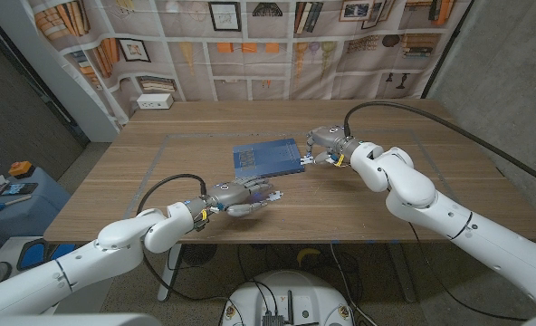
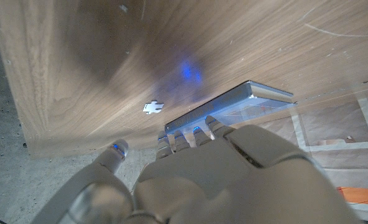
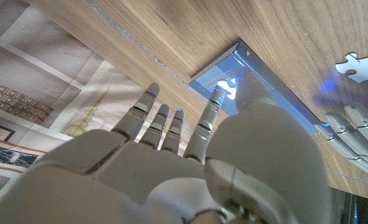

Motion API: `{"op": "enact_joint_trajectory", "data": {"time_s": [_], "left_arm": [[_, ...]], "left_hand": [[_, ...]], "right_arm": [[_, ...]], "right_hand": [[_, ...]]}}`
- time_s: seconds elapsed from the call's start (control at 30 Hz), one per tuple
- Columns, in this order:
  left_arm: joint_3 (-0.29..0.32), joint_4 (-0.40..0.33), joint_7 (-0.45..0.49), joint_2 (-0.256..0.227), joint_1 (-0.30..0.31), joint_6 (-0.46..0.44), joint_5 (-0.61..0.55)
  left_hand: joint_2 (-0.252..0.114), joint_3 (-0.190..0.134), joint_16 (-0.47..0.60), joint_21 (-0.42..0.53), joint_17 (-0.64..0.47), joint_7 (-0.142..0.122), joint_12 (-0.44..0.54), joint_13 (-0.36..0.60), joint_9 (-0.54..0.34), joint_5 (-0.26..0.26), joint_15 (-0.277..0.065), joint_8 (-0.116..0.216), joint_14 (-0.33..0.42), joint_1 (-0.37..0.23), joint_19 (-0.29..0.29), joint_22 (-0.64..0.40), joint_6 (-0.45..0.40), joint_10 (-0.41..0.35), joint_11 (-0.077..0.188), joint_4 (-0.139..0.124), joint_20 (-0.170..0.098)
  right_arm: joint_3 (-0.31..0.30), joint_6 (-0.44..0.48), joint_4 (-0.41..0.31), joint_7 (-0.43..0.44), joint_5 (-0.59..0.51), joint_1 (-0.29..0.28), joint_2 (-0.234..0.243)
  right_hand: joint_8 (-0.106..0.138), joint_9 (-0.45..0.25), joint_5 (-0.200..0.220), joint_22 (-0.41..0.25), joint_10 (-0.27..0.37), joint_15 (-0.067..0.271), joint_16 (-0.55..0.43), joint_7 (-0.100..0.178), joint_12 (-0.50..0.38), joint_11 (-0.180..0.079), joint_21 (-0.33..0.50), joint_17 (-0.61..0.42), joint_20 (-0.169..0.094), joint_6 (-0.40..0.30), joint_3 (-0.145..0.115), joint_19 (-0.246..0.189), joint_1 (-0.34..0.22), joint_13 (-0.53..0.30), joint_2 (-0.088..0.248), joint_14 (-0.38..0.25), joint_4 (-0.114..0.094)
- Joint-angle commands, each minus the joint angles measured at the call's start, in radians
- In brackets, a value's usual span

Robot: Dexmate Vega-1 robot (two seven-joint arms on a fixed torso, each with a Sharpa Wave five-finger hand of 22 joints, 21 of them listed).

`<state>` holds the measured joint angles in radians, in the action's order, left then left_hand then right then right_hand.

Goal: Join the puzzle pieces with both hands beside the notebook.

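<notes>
Wooden bench (image 1: 358,195), blue notebook (image 1: 266,158): the left hand (image 1: 241,196), fingers spread and empty, nears a white puzzle piece (image 2: 152,107) lying beside it, calling for a gentle pinch, while the right hand (image 1: 327,145), partly closed, pinches another piece at the notebook's edge.

A printed bookshelf backdrop (image 1: 250,41) hangs behind the wooden table (image 1: 159,172); grey floor (image 1: 33,145) lies at left.

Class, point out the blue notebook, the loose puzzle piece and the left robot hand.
blue notebook (image 1: 266,157), head view, cover centre.
puzzle piece (image 2: 152,107), left wrist view, its middle.
left robot hand (image 1: 238,196), head view, back of hand.
</notes>
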<state>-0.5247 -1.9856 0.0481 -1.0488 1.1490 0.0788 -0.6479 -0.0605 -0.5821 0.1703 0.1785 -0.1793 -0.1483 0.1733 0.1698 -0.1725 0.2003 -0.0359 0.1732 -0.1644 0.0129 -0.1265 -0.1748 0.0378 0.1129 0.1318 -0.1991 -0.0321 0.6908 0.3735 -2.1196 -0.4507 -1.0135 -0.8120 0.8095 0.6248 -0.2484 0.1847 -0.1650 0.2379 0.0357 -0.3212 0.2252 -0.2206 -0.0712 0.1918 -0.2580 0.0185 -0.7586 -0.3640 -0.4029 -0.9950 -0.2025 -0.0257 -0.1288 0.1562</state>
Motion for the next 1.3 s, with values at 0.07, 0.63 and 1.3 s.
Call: {"op": "enact_joint_trajectory", "data": {"time_s": [0.07, 0.63, 1.3], "left_arm": [[-0.019, -0.011, -0.042, -0.006, -0.007, -0.019, -0.003], [-0.045, 0.01, -0.078, -0.007, -0.049, 0.006, -0.031], [-0.053, -0.003, -0.105, 0.0, -0.053, -0.029, -0.049]], "left_hand": [[-0.11, 0.01, 0.008, 0.004, -0.003, 0.001, 0.01, 0.001, -0.001, 0.004, -0.117, 0.0, -0.029, 0.01, -0.016, -0.004, 0.003, -0.007, -0.008, 0.0, -0.142], [-0.113, 0.02, 0.011, 0.008, -0.001, 0.013, 0.014, 0.001, 0.0, 0.005, -0.122, 0.0, -0.023, 0.009, -0.02, -0.003, 0.016, -0.017, -0.008, 0.001, -0.143], [-0.119, 0.028, 0.007, 0.009, 0.0, -0.017, 0.008, 0.001, 0.0, 0.007, -0.114, 0.008, -0.04, 0.006, -0.035, -0.003, -0.003, 0.003, -0.018, 0.003, -0.141]], "right_arm": [[0.004, -0.006, -0.009, -0.009, 0.006, -0.006, 0.002], [0.003, 0.005, -0.004, 0.004, 0.01, -0.011, -0.005], [0.01, 0.004, 0.017, 0.022, 0.024, 0.002, -0.013]], "right_hand": [[0.004, -0.005, -0.001, -0.006, 0.005, -0.005, -0.004, -0.003, 0.0, -0.003, 0.0, -0.002, 0.006, -0.005, 0.005, -0.003, -0.007, -0.001, 0.004, -0.009, 0.002], [0.002, -0.003, -0.002, -0.006, 0.005, -0.003, -0.005, -0.002, 0.002, -0.004, 0.001, -0.003, 0.005, -0.003, 0.007, -0.004, -0.006, -0.001, 0.008, -0.012, 0.0], [0.001, -0.002, -0.002, -0.006, 0.006, -0.001, -0.004, -0.002, 0.003, -0.004, 0.002, -0.004, 0.006, -0.004, 0.009, -0.006, -0.007, -0.001, 0.012, -0.012, 0.0]]}}
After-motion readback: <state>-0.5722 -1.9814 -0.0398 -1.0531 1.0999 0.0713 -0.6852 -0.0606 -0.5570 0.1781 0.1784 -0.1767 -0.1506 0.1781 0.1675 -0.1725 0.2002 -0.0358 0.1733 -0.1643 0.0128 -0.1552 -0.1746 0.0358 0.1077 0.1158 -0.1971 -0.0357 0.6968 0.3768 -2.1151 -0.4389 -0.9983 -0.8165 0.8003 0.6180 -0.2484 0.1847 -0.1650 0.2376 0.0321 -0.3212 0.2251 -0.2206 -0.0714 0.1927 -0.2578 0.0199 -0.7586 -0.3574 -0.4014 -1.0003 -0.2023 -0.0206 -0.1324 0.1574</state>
